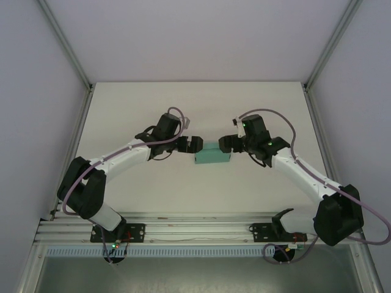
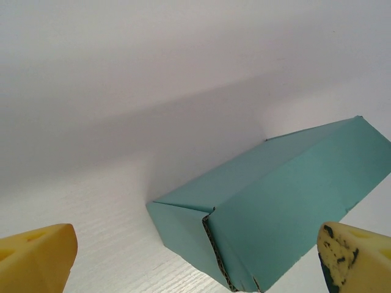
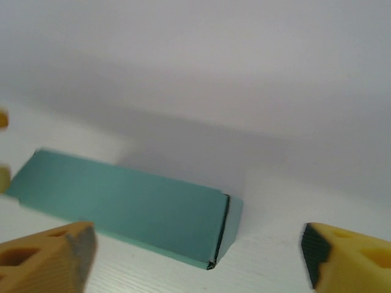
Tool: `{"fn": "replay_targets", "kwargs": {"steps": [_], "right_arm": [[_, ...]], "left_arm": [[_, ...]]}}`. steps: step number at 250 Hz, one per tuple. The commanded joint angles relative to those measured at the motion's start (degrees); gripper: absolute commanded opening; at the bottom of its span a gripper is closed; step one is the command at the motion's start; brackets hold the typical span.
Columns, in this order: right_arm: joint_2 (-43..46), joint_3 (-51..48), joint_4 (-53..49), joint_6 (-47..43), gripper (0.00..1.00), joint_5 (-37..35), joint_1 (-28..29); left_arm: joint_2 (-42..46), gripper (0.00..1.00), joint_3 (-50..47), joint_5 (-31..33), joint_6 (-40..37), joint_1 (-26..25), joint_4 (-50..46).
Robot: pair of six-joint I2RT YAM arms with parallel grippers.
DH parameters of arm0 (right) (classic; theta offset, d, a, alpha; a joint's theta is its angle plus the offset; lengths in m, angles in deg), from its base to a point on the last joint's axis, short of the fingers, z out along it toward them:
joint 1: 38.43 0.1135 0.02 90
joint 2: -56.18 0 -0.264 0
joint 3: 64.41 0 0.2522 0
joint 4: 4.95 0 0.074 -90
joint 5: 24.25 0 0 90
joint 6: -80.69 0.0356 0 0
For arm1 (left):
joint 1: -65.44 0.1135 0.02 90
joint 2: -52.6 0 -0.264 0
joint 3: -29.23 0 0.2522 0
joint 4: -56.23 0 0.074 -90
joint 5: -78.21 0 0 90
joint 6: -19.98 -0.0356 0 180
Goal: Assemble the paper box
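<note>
The paper box (image 1: pixel 212 154) is a closed teal-green rectangular box lying flat on the white table (image 1: pixel 195 110), between my two grippers. My left gripper (image 1: pixel 194 144) is at its left end and stands open. In the left wrist view the box (image 2: pixel 287 195) lies ahead, its near end flap showing a corrugated seam, and the yellow pads (image 2: pixel 36 256) stay clear of it. My right gripper (image 1: pixel 226 144) is at the right end, also open. From the right wrist the box (image 3: pixel 122 198) lies ahead and to the left, untouched by the pads (image 3: pixel 348 259).
Grey enclosure walls and aluminium posts (image 1: pixel 67 46) border the table on the left, right and back. The arm bases sit on a rail (image 1: pixel 195 229) at the near edge. White tabletop stretches behind the box.
</note>
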Motion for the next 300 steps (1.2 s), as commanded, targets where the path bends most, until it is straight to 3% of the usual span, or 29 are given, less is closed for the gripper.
{"fn": "replay_targets", "kwargs": {"steps": [1, 45, 131, 165, 228, 300], "right_arm": [[0.90, 0.78, -1.36, -19.30, 0.96, 5.65, 0.17], [0.90, -0.43, 1.72, -31.57, 1.00, 6.07, 0.21], [-0.34, 0.71, 3.65, -12.11, 1.00, -5.81, -0.16], [-1.03, 1.11, 1.98, -5.79, 1.00, -6.88, -4.13], [-4.79, 1.78, -2.32, -5.03, 1.00, -0.77, -6.94], [-7.68, 2.10, -3.86, -3.26, 0.98, -5.46, -7.05]], "left_arm": [[-0.03, 1.00, 1.04, 0.24, -1.12, -0.06, -1.38], [-1.55, 1.00, -0.13, -0.88, -0.58, -0.06, -0.55], [-3.69, 1.00, -1.96, -2.81, -0.27, 0.11, 0.75], [-3.54, 0.99, -3.03, -2.55, -0.34, 0.45, 0.98], [-3.12, 0.93, -4.56, -3.29, -0.35, 1.08, 1.51], [-3.59, 0.87, -4.53, -3.88, -0.78, 1.26, 1.12]]}}
